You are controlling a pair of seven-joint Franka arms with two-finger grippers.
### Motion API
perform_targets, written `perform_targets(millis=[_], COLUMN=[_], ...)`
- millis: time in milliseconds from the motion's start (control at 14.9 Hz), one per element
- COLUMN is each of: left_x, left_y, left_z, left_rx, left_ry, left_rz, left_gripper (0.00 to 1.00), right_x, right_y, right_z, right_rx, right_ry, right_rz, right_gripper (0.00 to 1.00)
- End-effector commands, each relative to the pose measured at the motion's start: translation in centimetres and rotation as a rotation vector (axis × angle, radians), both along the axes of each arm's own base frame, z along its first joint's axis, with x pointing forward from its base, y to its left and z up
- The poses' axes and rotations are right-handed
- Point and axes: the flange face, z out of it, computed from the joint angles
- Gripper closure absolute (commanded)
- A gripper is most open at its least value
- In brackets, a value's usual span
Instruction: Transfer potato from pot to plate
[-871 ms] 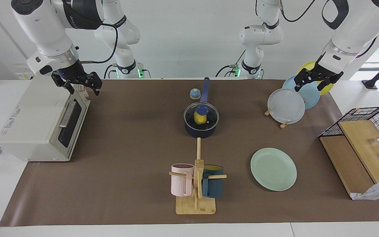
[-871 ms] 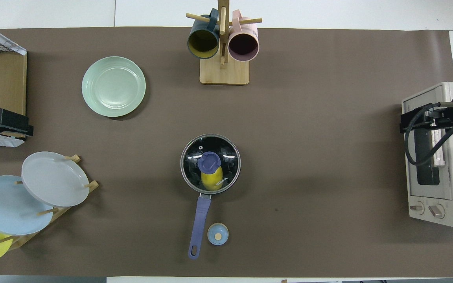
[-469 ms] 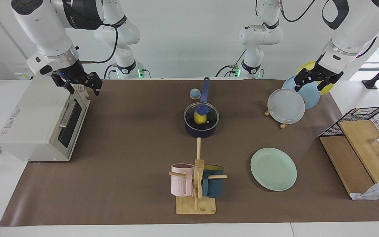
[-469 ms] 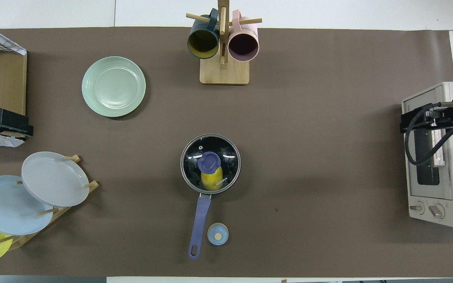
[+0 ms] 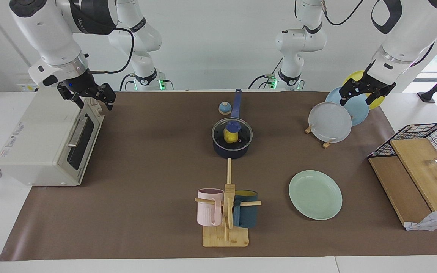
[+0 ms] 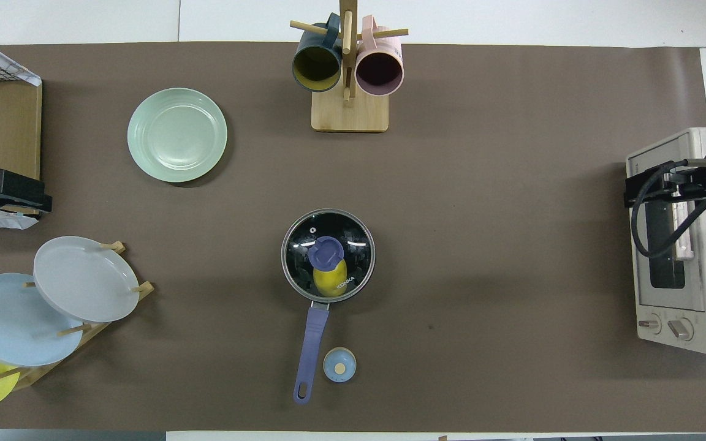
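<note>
So the potato (image 5: 228, 137) is sitting inside the pot (image 5: 231, 150), which is roughly mid-table on the brown mat (image 5: 146, 159), a bit nearer the robots' edge than the centre. There's a glass lid (image 5: 232, 132) with a blue knob on top of the pot, so nothing's getting lifted out until that comes off. The pot's handle (image 6: 310, 349) points back toward the robots' edge, with a little blue bell-looking thing (image 6: 339, 364) just beside it.

The plate (image 5: 315, 194) lies flat and bare toward the left arm's end, closer to the edge away from the robots. That makes sense as a drop spot: wide and nothing on it.

Both arms look parked. The left gripper (image 5: 359, 93) hangs over the plate rack (image 5: 326, 143) near the left arm's corner, fingers spread and holding nothing. The right gripper (image 5: 89, 97) hovers over the toaster oven (image 5: 47, 140) at the right arm's end, also released and empty. From overhead you only catch slivers of either gripper, so I'm going off the facing view here.

The mug tree (image 5: 226, 212) stands between the pot and the edge away from the robots, so a straight carry to the plate should pass beside it. My guess is lid removal is the first real step, since the task hasn't properly started.
</note>
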Motion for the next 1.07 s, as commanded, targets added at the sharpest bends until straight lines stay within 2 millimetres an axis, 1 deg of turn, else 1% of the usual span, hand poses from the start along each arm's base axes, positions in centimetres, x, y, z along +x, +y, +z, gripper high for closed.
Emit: perform_targets(millis=[0,67,134,201,268,335,402,536,603,670,737,804,871,1005], left_x=[-0.8,-0.8,-0.8,-0.8,-0.8,-0.8,-0.8,-0.8,-0.8,-0.8,-0.8,-0.8,-0.8,-0.8], left_y=[0.3,0.3,0.3,0.3,0.3,0.3,0.3,0.3,0.3,0.3,0.3,0.3,0.3,0.3], left_z=[0.2,0.1,0.1,0.1,0.1,0.1,0.1,0.1,0.1,0.1,0.1,0.1,0.1,0.1], left_rx=[0.015,0.015,0.015,0.015,0.015,0.015,0.015,0.015,0.015,0.015,0.015,0.015,0.015,0.015], left_ry=[0.0,0.001,0.001,0.001,0.001,0.001,0.001,0.001,0.001,0.001,0.001,0.001,0.001,0.001], left_rz=[0.012,0.012,0.012,0.012,0.012,0.012,0.012,0.012,0.012,0.012,0.012,0.012,0.012,0.012], left_gripper=[0.0,0.0,0.0,0.0,0.0,0.0,0.0,0.0,0.0,0.0,0.0,0.0,0.0,0.0], right_x=[0.2,0.2,0.2,0.2,0.6,1.5,2.3,3.2,3.3,3.0,2.5,2.1,1.0,-0.5], right_y=[0.6,1.6,3.6,5.0,5.3,5.9,7.0,11.3,14.5,18.3,21.4,24.5,28.2,33.9], right_z=[-0.1,0.0,-0.1,-0.2,-0.5,-0.8,-0.3,-0.1,-0.9,-1.4,-1.3,-1.8,-2.8,-4.4], right_rx=[0.014,0.016,0.016,0.016,0.034,0.059,0.089,0.103,0.107,0.1,0.085,0.046,0.023,0.004], right_ry=[-0.002,-0.005,-0.001,-0.001,0.002,0.01,0.004,0.007,0.019,0.027,0.019,0.009,0.014,-0.011], right_rz=[0.033,0.053,0.09,0.113,0.112,0.116,0.127,0.17,0.135,0.125,0.144,0.178,0.201,0.163], right_gripper=[0.0,0.0,0.0,0.0,0.0,0.0,0.0,0.0,0.0,0.0,0.0,0.0,0.0,0.0])
